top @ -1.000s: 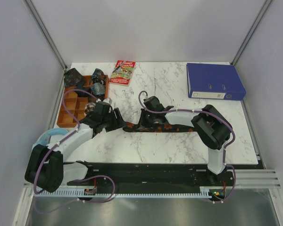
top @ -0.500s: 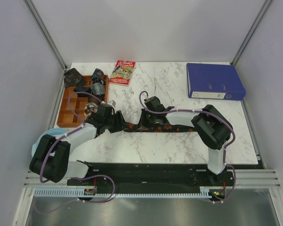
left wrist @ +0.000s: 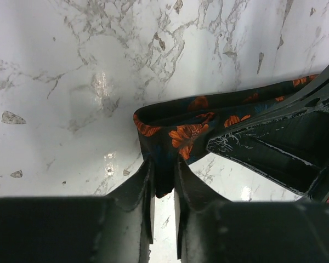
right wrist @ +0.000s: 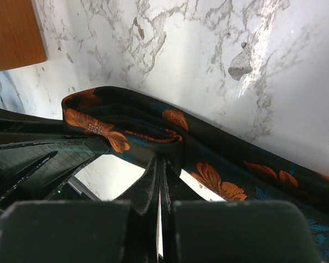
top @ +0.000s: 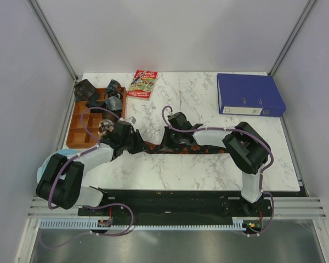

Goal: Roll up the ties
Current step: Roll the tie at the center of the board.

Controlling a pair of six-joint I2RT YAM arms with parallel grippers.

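The long tie (top: 208, 148), black with orange-red flowers, lies across the middle of the table. Its left end is folded back on itself (left wrist: 192, 118). My left gripper (top: 137, 143) is shut on that folded end, and the fabric is pinched between its fingers (left wrist: 163, 178). My right gripper (top: 167, 143) is shut on a fold of the tie a little further right (right wrist: 162, 164). The tie runs on to the right in the right wrist view (right wrist: 236, 164). Small dark rolled ties (top: 114, 103) sit in and beside the wooden tray (top: 82, 129).
The compartmented orange-brown tray stands at the left edge, and its corner shows in the right wrist view (right wrist: 13, 33). A red-and-green booklet (top: 143, 84) lies at the back. A blue binder (top: 248, 94) lies at the back right.
My left gripper has moved a little right, up to the tie's left end, and its elbow has swung inward. The right arm and the tie have hardly moved.
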